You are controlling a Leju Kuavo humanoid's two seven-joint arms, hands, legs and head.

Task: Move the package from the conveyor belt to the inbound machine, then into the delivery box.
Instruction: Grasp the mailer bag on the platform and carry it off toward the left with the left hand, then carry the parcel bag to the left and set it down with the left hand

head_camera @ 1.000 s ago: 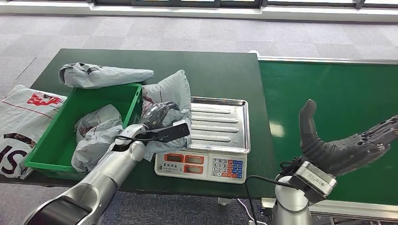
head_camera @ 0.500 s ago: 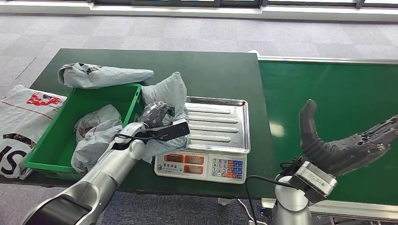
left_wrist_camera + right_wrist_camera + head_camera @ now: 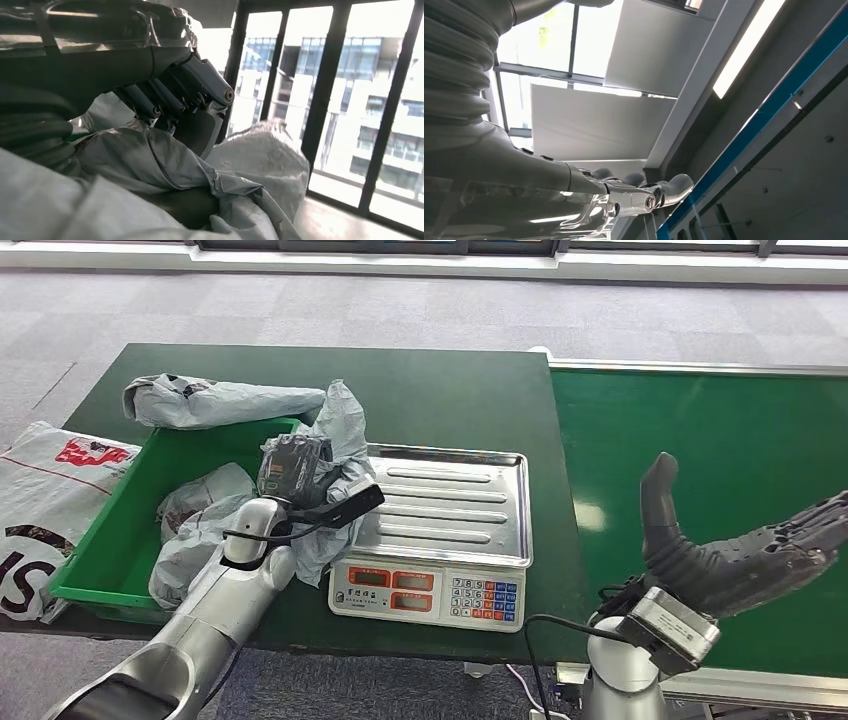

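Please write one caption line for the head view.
Left hand holds a grey package between scale tray and green box.

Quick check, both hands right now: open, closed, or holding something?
Left hand: holding the grey package.
Right hand: open, holding nothing, above the conveyor belt.

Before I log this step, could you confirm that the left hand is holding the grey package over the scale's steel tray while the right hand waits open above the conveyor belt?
Not quite. In the head view the left hand holds the grey package at the green delivery box, beside the scale's steel tray, not over it. The right hand does wait open above the conveyor belt.
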